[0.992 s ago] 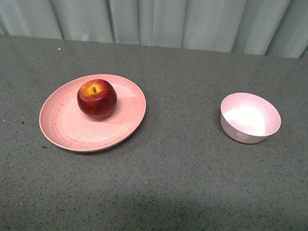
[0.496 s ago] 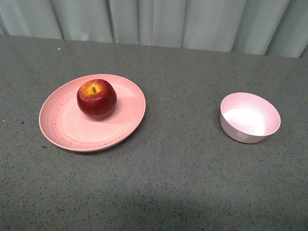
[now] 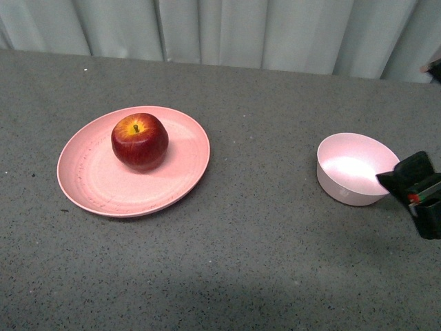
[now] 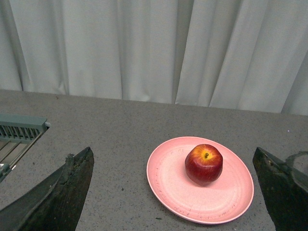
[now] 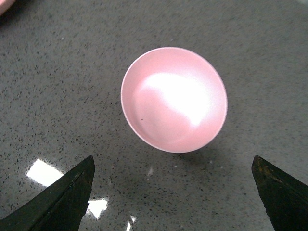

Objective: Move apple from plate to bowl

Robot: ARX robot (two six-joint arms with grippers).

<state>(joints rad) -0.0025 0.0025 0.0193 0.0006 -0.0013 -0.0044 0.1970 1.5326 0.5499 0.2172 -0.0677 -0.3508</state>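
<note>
- You find the apple (image 3: 140, 141) sitting on the plate (image 3: 89, 179), on the half farther from the robot and a little off the middle, stem upward.
- Its skin is dark red and glossy. A yellow-orange patch spreads around the short stem, and a soft highlight lies on the shoulder (best seen in the left wrist view).
- The plate is wide, shallow and salmon pink, with faint speckles and rings on its inner face. It lies flat on the speckled grey counter (image 3: 262, 262), toward the robot's left.
- The bowl (image 3: 351, 169) stands upright, well apart from the plate on the robot's right. It is pale pink and holds nothing, with a bright glare on its smooth inside.
- Your left tool (image 4: 173, 151) is spread wide and holds nothing. Its two dark fingers (image 4: 62, 192) frame the plate and apple from a distance.
- Your right tool (image 5: 173, 161) is likewise spread wide and holds nothing, above the counter with the bowl just ahead of its tips. In the front view it shows at the right edge, just beside the bowl's rim.
- A pale pleated curtain (image 3: 241, 27) hangs behind the counter.
</note>
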